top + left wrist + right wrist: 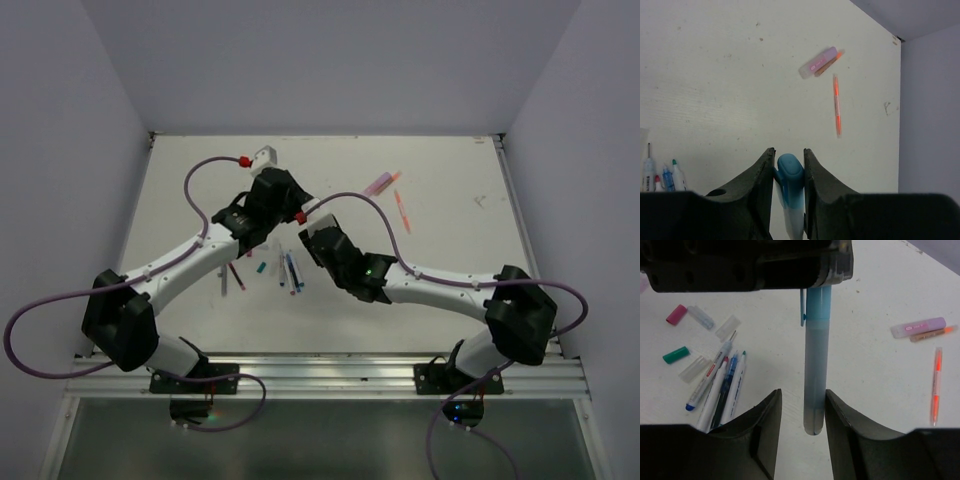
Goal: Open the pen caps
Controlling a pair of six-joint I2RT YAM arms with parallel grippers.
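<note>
From overhead I see both arms reaching inward over the white table [450, 250], elbows out. Their black wrists meet just left of the middle, the left one farther from me than the right. That view hides what sits between them.

My left wrist camera shows it. The left gripper [789, 172] is clamped on a light blue plastic pen cap [790, 169], with a finger pressed to each side.

The right wrist camera shows the rest. The translucent grey-blue pen [816, 375] sticks out of the left gripper, held off the table, its cap seated on it. Its free end lies between the fingers of the right gripper [803, 412], which is spread apart. One finger looks to be against the barrel, while the other stands clear with a visible gap.

Just near of the wrists lies a fan of white-bodied pens [290, 270], with a small teal-green cap [261, 268] to its left. The right wrist view picks out the magenta cap [676, 314] and the clear plastic caps [700, 316] around them.

Far to the right lie a pink-purple highlighter [381, 183] and a thin orange stick pen [402, 212]. The wrist views add a brown-orange pen [932, 333] touching the highlighter.
</note>
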